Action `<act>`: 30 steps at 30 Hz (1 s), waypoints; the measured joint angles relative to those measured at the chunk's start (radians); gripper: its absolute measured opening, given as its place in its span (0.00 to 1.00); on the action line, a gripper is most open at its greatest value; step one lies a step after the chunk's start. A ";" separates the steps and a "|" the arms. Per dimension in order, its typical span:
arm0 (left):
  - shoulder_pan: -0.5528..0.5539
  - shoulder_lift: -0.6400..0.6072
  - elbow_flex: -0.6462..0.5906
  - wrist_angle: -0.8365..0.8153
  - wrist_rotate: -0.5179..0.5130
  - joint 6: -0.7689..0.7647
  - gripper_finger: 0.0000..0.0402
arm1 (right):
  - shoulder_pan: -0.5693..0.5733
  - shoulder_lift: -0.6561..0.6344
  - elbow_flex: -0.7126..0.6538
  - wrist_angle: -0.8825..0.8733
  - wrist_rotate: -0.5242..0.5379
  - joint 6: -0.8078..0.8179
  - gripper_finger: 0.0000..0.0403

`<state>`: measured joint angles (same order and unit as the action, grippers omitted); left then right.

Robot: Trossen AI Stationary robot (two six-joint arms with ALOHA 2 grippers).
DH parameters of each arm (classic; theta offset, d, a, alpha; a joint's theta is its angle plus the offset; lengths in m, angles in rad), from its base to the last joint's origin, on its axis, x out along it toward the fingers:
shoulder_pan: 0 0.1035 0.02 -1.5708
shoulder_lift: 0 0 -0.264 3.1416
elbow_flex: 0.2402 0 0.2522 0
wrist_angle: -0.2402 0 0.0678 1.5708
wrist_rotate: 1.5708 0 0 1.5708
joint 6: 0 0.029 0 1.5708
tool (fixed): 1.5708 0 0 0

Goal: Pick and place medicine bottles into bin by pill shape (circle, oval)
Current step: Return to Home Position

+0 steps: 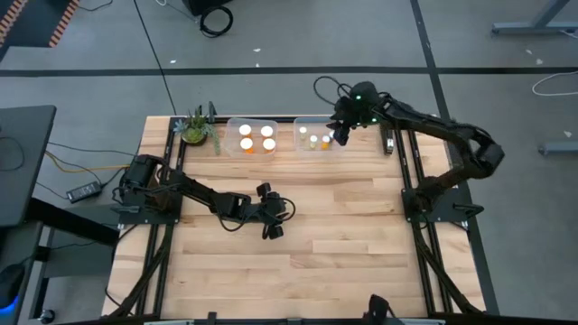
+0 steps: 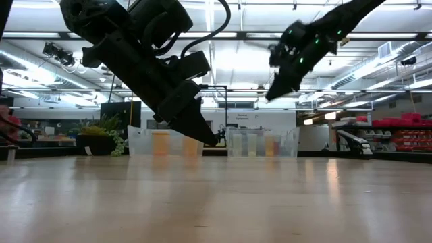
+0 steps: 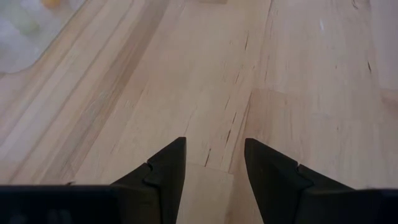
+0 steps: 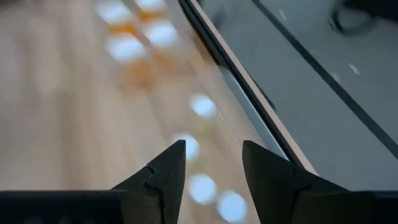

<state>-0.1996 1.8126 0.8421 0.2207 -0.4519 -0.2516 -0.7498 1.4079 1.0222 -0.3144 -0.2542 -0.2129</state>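
Two clear bins stand side by side at the table's far edge. The left bin (image 1: 251,121) holds several bottles with white caps and orange bodies (image 1: 246,143). The right bin (image 1: 318,122) holds several smaller, pale-topped bottles (image 1: 313,140), which show blurred in the right wrist view (image 4: 203,106). My right gripper (image 1: 341,138) hangs open and empty in the air above the right bin's right end (image 4: 213,148). My left gripper (image 1: 273,231) is open and empty just above bare wood near the table's middle (image 3: 214,146).
A small green potted plant (image 1: 196,129) stands at the far left, beside the left bin. Black frame rails (image 1: 408,171) run along both sides of the wooden tabletop. The near half of the table (image 1: 298,271) is bare wood.
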 joint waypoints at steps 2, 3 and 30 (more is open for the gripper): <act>0.000 0.000 0.000 0.000 0.000 0.000 0.43 | 0.003 -0.056 -0.015 0.018 -0.075 0.013 0.41; 0.000 0.000 0.000 0.000 0.000 0.000 0.43 | 0.008 -0.083 -0.028 0.029 -0.098 0.019 0.41; 0.000 0.000 0.000 0.002 0.000 0.000 0.43 | 0.255 -0.684 -0.786 0.785 -0.143 0.171 0.40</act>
<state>-0.1997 1.8126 0.8421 0.2228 -0.4519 -0.2518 -0.4944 0.7240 0.2365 0.4702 -0.3974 -0.0415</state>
